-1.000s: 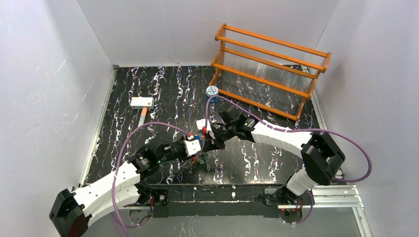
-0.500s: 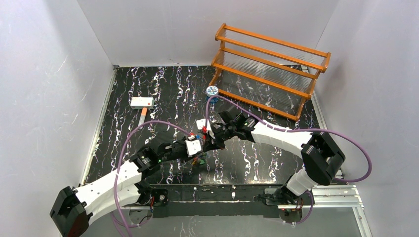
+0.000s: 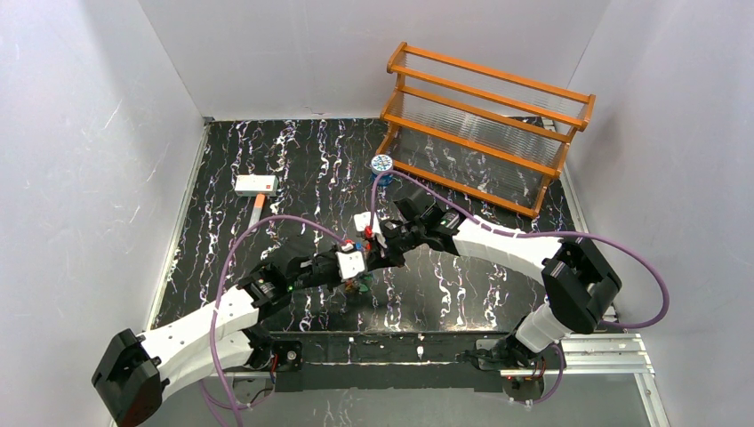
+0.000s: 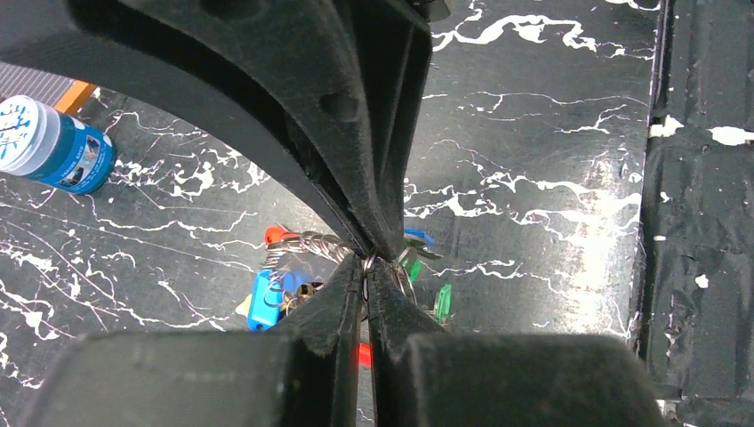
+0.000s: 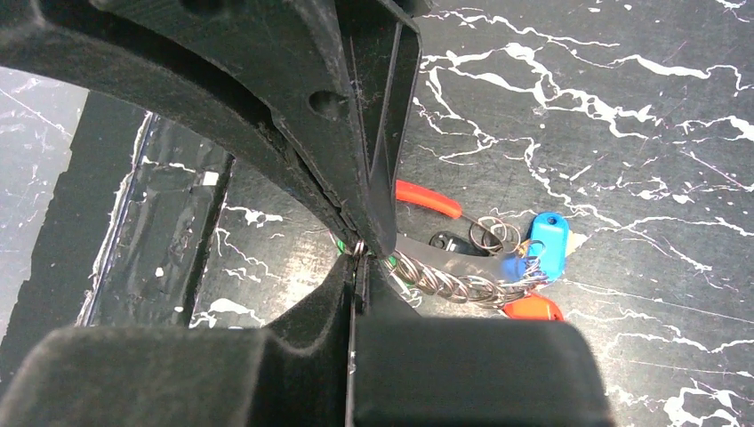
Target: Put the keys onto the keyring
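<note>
No text can be read: the marks on the small blue tin's (image 4: 55, 149) lid and the white box (image 3: 255, 184) are too blurred.

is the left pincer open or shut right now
Shut. In the left wrist view the left pincer's fingers meet at the tips, nipping a thin metal ring.

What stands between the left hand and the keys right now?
Nothing visible. The left hand is shut on a thin wire loop amid the keys; the right hand, also shut, pinches into the keys opposite.
</note>
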Available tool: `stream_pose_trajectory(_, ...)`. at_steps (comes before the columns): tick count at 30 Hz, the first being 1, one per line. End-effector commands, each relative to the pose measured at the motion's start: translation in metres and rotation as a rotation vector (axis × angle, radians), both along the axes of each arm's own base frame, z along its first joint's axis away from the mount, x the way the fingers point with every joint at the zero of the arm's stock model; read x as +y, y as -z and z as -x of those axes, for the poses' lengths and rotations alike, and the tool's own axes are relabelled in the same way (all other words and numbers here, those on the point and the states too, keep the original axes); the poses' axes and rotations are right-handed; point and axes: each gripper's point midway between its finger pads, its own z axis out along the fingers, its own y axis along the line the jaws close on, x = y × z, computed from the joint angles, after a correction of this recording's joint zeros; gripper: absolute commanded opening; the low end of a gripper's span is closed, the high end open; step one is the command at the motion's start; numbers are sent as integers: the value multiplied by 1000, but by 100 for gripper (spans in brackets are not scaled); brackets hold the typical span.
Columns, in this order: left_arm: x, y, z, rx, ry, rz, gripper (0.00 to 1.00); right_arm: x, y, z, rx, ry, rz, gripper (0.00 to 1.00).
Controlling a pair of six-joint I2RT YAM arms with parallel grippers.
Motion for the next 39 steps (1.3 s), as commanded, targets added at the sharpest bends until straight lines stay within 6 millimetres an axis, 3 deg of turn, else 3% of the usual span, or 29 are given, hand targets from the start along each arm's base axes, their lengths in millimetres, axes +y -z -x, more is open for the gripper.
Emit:
stream_pose_trajectory(1, -3, -7, 3, -2, 3, 52, 0, 10, -34, -7, -59, 4, -115, 17)
stream_pose_trajectory(4, -4, -16, 4, -4, -23, 143, 0, 5, -46, -11, -64, 27, -194, 35)
stream_pose_trajectory(6, -6, -23, 5, -5, -38, 211, 0, -2, -55, -15, -45, 42, -245, 42)
stream_pose_trajectory(11, -10, -41, 12, -26, -17, 350, 0, -18, -74, -19, -28, 31, -328, 47)
stream_pose_trajectory(18, -9, -65, 15, -95, -9, 503, 0, -22, -79, -8, -6, -18, -348, 51)
stream_pose_trajectory(24, -7, -72, 13, -109, -22, 530, 0, -25, -79, -2, 2, -46, -341, 50)
stream_pose_trajectory(36, -9, -71, 15, -101, -10, 528, 0, -20, -63, -2, 73, -82, -302, 31)
stream_pose_trajectory(39, -10, -70, 15, -98, -7, 524, 0, -20, -61, -1, 84, -88, -299, 20)
